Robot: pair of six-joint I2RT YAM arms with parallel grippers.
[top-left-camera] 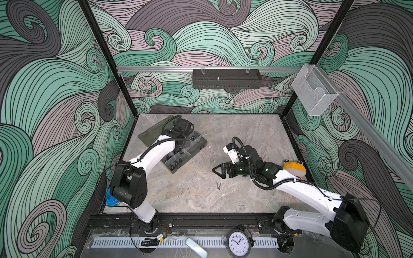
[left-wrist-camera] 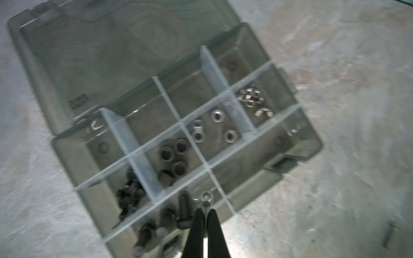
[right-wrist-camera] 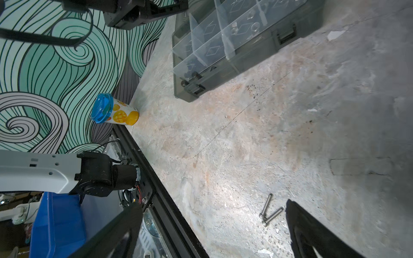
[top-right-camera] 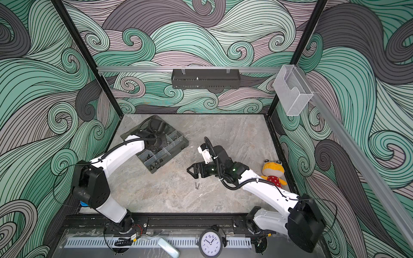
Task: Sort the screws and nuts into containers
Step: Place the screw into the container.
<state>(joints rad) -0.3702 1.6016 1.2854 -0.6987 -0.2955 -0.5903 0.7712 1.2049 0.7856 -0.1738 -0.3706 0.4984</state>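
**A:** Left wrist view first. What is the left gripper (left-wrist-camera: 205,211) doing?

**B:** Its two smooth, tapered black fingers (left-wrist-camera: 196,230) are pinched tight on a thin silver screw (left-wrist-camera: 206,198). The shiny head, with a dark socket, pokes out past the tips.

**A:** And where does that put it?

**B:** Above the organiser box (left-wrist-camera: 71,160), a flat tray of smoky, see-through grey-olive plastic split by pale, frosted dividers (left-wrist-camera: 211,64). The screw hangs over the row by the latches, close to a divider. The picture is blurred, so I cannot tell which cell it is over.

**A:** What do the cells hold?

**B:** Stubby black bolts (left-wrist-camera: 165,220) with ribbed shafts are in the cell nearest the fingers. Behind them are chunky black nuts (left-wrist-camera: 174,156), then bright silver nuts (left-wrist-camera: 215,117). At the end is a heap of smaller shiny pieces (left-wrist-camera: 252,100), too blurred to name. The lid (left-wrist-camera: 100,55) lies folded back flat.

**A:** And the right gripper (top-left-camera: 218,172)?

**B:** Its jaws are spread wide and it holds nothing. It hangs over the matte, marbled grey table (top-left-camera: 245,134), well apart from the box.

**A:** Is anything loose?

**B:** Two silver screws (right-wrist-camera: 268,210) lie on the table. They are slim and cylindrical, and their heads nearly touch so they make a narrow V. In the right wrist view they sit just beside one dark fingertip. In both top views they lie near that gripper, between it and the front rail.
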